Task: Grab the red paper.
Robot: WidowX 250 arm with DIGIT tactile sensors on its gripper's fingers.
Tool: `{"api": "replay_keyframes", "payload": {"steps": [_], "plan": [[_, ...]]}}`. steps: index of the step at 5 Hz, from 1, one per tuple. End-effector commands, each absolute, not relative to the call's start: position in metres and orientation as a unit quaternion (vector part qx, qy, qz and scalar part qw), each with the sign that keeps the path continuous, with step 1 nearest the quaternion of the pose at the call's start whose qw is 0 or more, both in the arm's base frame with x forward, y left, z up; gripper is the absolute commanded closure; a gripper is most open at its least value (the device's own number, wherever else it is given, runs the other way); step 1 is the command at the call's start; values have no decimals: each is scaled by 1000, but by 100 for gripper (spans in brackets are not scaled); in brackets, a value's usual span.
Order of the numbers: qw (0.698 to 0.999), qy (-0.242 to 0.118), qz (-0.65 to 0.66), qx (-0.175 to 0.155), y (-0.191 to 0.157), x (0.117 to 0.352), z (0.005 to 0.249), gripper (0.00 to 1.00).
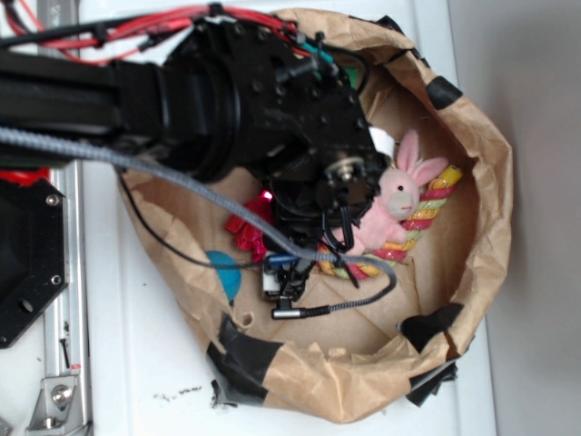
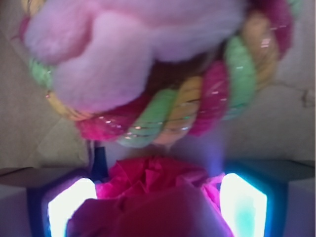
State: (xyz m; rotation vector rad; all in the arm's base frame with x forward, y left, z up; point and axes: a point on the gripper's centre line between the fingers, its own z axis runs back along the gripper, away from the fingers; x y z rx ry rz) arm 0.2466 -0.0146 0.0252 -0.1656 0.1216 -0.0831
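The red paper [image 2: 158, 185] is a ruffled bright wad that fills the gap between my gripper's [image 2: 157, 200] two glowing fingers [image 2: 71, 207] in the wrist view, touching both pads, so the gripper is shut on it. From the exterior view the red paper [image 1: 245, 229] shows only partly at the left of the brown paper basin, under the black arm. My gripper [image 1: 272, 250] reaches down onto it, mostly hidden by the wrist.
A pink plush bunny [image 1: 395, 195] lies on a red, yellow and green rope ring [image 1: 428, 211], just beyond the fingers; both fill the top of the wrist view. A blue ball [image 1: 222, 271] sits left of the gripper. Crumpled brown paper walls [image 1: 490, 182] surround everything. A grey cable [image 1: 354, 300] loops below.
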Motion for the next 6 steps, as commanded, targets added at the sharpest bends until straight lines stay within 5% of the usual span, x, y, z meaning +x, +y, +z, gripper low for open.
{"api": "replay_keyframes", "payload": {"steps": [1, 2, 3, 4, 6], "plan": [[993, 51, -75, -77, -30, 240, 33, 100], [991, 37, -87, -95, -26, 241, 41, 100], [999, 0, -39, -25, -12, 247, 62, 100], [997, -54, -21, -41, -2, 256, 104, 100], [998, -35, 48, -16, 8, 258, 195, 100]]}}
